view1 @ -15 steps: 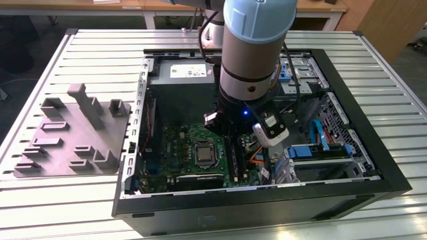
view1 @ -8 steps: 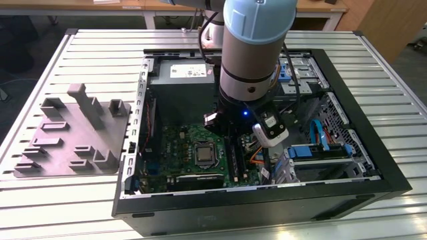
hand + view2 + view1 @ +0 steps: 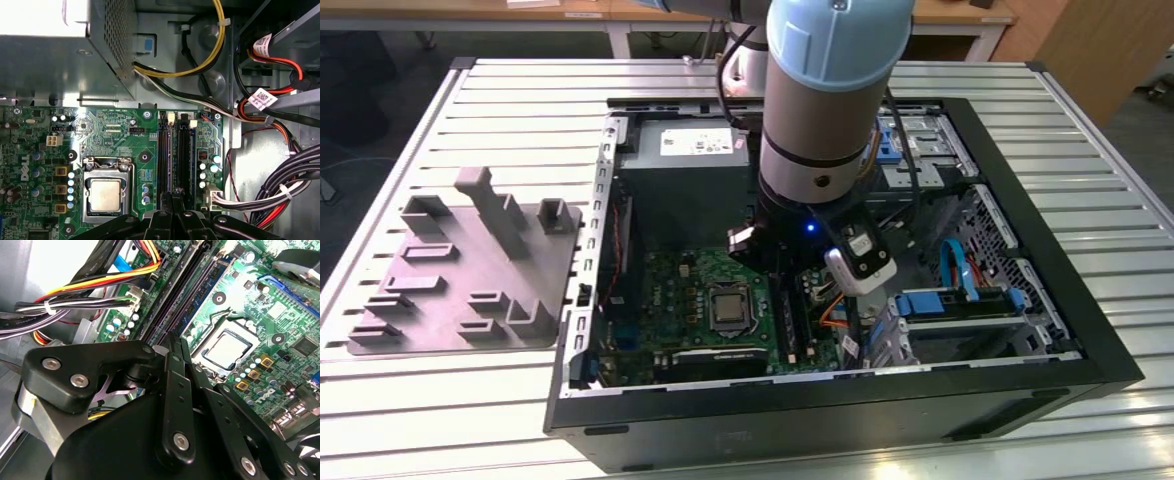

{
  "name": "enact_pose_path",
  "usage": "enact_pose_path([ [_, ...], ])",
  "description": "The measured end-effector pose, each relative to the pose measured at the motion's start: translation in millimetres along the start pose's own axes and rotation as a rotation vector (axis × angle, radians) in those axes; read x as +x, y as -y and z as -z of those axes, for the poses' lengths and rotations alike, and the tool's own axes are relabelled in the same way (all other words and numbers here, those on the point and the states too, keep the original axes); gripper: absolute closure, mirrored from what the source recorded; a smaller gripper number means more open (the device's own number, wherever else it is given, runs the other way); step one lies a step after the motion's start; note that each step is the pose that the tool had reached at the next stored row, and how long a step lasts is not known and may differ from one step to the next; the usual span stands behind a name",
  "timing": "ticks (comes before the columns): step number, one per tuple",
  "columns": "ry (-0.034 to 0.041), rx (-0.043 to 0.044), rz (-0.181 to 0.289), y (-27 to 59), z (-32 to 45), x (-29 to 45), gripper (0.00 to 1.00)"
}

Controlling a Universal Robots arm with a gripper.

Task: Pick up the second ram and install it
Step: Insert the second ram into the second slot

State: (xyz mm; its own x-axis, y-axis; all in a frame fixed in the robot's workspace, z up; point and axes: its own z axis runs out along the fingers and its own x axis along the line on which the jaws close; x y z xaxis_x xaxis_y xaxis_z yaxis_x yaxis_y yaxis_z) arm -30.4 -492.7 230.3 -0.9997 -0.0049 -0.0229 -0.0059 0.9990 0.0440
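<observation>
My gripper (image 3: 175, 342) hangs inside the open computer case (image 3: 1014, 390), right over the long black memory slots (image 3: 175, 160) beside the processor socket (image 3: 106, 194). In both wrist views its two thin fingertips (image 3: 174, 199) stand pressed together at the near end of the slots (image 3: 185, 295). The second ram is hidden; I cannot make out a stick between the fingers or in the slots. In the exterior view the arm (image 3: 834, 110) reaches straight down over the green motherboard (image 3: 680, 290).
Bundled power cables (image 3: 280, 195) and orange wires (image 3: 100, 282) run close beside the slots. The power supply box (image 3: 683, 150) sits at the case's far end and a drive cage (image 3: 961, 305) at the exterior view's right. A grey fixture plate (image 3: 467, 270) lies outside the case.
</observation>
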Motion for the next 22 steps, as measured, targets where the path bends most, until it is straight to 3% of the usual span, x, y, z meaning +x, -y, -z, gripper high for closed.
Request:
enact_pose_path([
  [22, 0.0000, 0.0000, 0.000, -0.3, -2.2, 0.9, 0.89],
])
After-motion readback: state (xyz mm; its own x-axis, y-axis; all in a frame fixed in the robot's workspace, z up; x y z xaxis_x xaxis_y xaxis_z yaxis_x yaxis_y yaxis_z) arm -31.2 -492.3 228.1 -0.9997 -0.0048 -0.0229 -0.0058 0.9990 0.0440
